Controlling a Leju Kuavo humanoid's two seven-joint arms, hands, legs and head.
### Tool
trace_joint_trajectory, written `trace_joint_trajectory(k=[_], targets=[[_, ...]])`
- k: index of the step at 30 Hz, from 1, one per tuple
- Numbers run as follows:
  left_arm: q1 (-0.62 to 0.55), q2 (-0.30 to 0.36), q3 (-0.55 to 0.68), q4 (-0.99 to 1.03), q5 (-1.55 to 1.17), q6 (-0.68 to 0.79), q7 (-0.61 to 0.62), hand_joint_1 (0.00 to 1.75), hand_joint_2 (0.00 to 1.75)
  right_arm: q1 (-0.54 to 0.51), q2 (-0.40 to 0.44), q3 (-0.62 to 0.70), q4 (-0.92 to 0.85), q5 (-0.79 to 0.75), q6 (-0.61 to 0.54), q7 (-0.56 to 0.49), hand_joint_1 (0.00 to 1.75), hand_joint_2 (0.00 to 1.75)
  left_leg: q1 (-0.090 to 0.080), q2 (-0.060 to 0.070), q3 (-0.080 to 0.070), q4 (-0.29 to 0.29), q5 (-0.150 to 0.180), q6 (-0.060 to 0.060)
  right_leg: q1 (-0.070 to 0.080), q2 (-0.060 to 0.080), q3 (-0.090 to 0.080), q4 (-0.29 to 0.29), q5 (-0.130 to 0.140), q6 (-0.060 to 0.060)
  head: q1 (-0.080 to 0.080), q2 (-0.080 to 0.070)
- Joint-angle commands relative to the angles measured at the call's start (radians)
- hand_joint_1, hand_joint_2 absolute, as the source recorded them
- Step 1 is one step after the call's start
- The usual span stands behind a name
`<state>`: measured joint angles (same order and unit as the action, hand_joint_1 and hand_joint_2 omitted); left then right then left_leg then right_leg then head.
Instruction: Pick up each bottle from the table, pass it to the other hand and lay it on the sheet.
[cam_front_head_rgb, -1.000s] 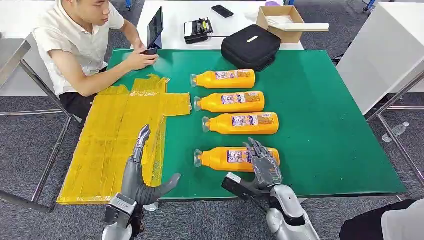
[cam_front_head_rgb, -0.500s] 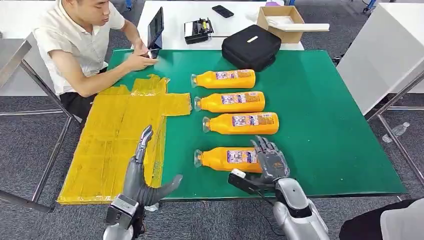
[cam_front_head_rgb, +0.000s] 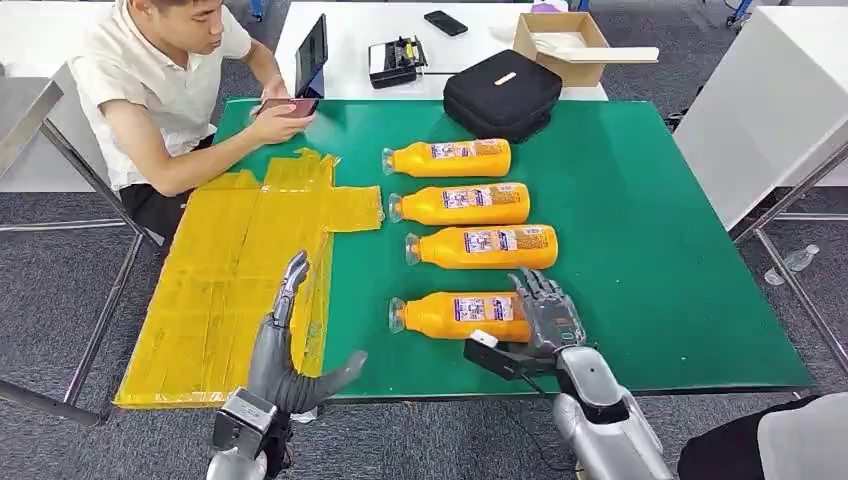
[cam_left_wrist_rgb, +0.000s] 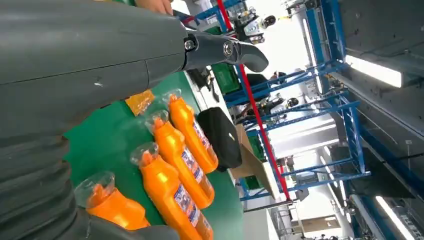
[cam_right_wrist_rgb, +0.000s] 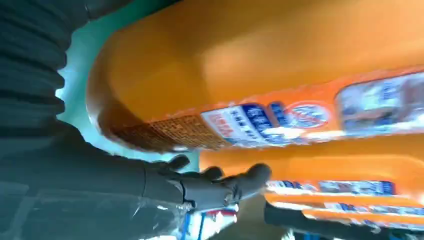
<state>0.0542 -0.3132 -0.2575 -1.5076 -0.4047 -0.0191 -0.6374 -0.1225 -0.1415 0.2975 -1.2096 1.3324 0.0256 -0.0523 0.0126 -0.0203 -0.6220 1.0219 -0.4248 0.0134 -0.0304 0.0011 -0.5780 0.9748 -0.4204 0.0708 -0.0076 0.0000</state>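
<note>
Four orange bottles lie side by side on the green table (cam_front_head_rgb: 640, 250), caps pointing left. My right hand (cam_front_head_rgb: 545, 318) reaches over the base end of the nearest bottle (cam_front_head_rgb: 450, 315), fingers (cam_front_head_rgb: 538, 292) across its top and thumb (cam_front_head_rgb: 497, 355) on the near side, not closed on it. In the right wrist view that bottle (cam_right_wrist_rgb: 280, 65) is very close, with my fingers (cam_right_wrist_rgb: 220, 187) curling beside it. My left hand (cam_front_head_rgb: 288, 345) stands open and upright over the near edge of the yellow sheet (cam_front_head_rgb: 230, 260), holding nothing. The left wrist view has the bottles (cam_left_wrist_rgb: 175, 192) past my left hand (cam_left_wrist_rgb: 100, 65).
A person (cam_front_head_rgb: 150, 90) sits at the table's far left corner holding a phone (cam_front_head_rgb: 288, 105). A black bag (cam_front_head_rgb: 500, 92) lies at the table's far edge, with a cardboard box (cam_front_head_rgb: 560, 45) and a tablet (cam_front_head_rgb: 310, 55) on the white table behind.
My right hand has slid forward and a little right onto the nearest bottle's base end. The person still holds the phone. My left hand has barely moved.
</note>
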Motion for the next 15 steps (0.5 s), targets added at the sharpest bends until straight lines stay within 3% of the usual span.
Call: trace_joint_trajectory(k=[1, 5, 7, 15], targets=[[0.005, -0.015, -0.030, 0.037, 0.009, -0.013, 0.004, 0.00, 1.75, -0.020, -0.070, -0.012, 0.182, -0.140, 0.053, -0.081, 1.75, 1.75, 0.000, 0.001, 0.006, -0.001, -0.001, 0.001, 0.001, -0.001, 0.006, -0.003, -0.001, -0.004, 0.000, 0.000], [-0.009, -0.013, -0.042, 0.054, 0.017, -0.019, 0.001, 0.00, 1.75, 0.005, -0.072, -0.023, 0.188, -0.228, 0.050, -0.106, 1.75, 1.75, 0.000, -0.001, 0.005, -0.001, 0.000, 0.000, 0.001, -0.003, 0.005, -0.002, -0.001, -0.002, 0.000, 0.000], [-0.008, -0.012, -0.044, 0.052, 0.017, -0.019, 0.001, 0.00, 1.75, 0.011, -0.058, -0.013, 0.180, -0.204, 0.003, -0.082, 1.75, 1.75, 0.001, -0.003, 0.008, -0.001, -0.001, 0.000, 0.002, -0.005, 0.009, -0.003, -0.001, -0.004, 0.000, 0.000], [0.000, -0.010, -0.044, 0.043, 0.019, -0.019, 0.000, 0.00, 1.75, 0.020, -0.065, -0.017, 0.185, -0.206, 0.017, -0.068, 1.75, 1.75, 0.001, -0.002, 0.011, -0.001, -0.001, 0.000, 0.001, -0.004, 0.007, -0.003, -0.002, -0.003, 0.000, 0.000]])
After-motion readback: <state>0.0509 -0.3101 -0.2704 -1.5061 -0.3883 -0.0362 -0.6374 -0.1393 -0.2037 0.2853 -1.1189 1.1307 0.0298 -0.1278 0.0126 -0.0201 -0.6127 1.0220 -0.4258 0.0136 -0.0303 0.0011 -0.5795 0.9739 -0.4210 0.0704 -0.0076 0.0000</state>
